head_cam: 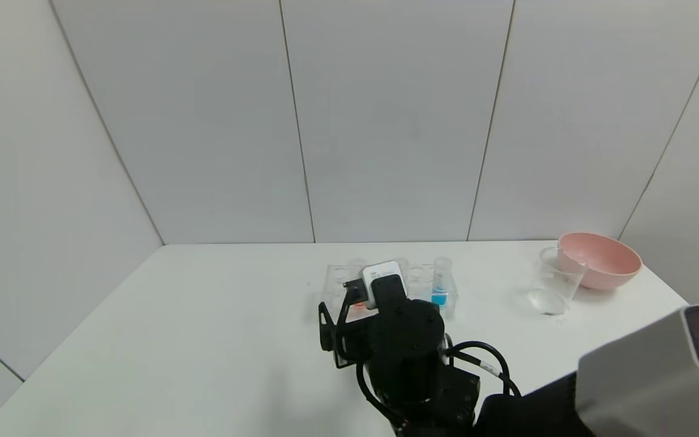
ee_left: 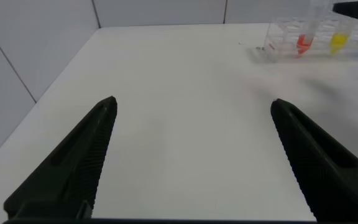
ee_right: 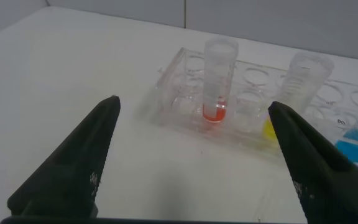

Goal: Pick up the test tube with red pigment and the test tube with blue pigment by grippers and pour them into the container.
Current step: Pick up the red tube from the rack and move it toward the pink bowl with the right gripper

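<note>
Rack [head_cam: 386, 282] sits mid-desk, clear plastic w/ many holes, and we see three tubes standing upright in it. Red tube [ee_right: 218, 81] is in the front row toward the rack's left end; yellow tube [ee_right: 294, 93] stands just beside it, and the blue tube [head_cam: 440, 285] is at the rack's right end (only its lower part shows in the right wrist view).

Our right hand [ee_right: 194, 162] hovers just in front of the rack, low over the desk [head_cam: 204, 340], fingers spread wide w/ nothing between them. The red tube lines up roughly w/ the gap, but the hand is short of it and not touching. In the head view the right arm covers most of the rack's left half, so only a small orange glow shows beside the wrist.

Our left hand [ee_left: 194, 155] hangs over bare desk well to the left of the rack, also wide open and holding nothing.

Cup [head_cam: 556, 282] stands far right on the desk, touching or just in front of the pink bowl [head_cam: 601, 261]; we cannot tell which. Both are well apart from the rack.
</note>
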`<state>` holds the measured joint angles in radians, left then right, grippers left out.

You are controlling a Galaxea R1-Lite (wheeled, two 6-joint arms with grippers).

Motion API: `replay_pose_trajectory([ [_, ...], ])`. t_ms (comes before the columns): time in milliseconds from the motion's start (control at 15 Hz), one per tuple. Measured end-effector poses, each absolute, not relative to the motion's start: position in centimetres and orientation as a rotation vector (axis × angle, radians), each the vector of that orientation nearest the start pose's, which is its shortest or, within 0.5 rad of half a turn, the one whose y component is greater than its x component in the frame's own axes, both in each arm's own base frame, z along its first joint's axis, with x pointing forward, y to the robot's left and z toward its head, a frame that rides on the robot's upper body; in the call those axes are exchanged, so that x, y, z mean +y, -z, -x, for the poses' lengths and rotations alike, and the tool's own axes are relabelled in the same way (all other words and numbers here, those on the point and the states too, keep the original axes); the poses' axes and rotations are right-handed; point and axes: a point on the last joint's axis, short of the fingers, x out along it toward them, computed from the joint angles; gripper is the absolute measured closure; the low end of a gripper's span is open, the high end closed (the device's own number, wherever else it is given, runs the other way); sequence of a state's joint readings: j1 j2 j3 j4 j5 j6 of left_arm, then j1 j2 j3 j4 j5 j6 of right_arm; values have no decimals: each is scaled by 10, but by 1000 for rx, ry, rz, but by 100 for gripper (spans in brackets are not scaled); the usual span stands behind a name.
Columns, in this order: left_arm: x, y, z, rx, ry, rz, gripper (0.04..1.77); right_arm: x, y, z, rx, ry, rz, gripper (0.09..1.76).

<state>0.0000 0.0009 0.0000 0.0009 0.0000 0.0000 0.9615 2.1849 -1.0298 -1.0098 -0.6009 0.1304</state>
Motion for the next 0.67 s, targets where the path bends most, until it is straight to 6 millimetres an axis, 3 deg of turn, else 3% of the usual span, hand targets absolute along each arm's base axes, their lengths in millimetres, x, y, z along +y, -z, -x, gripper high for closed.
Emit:
replay_pose_trajectory([
  [333, 0, -75, 23, 2, 0, 0, 5, 340, -87, -290, 93, -337, 13, 14],
  [667, 0, -75, 23, 1, 0, 0, 5, 343, -76, -314, 88, -368, 5, 14],
])
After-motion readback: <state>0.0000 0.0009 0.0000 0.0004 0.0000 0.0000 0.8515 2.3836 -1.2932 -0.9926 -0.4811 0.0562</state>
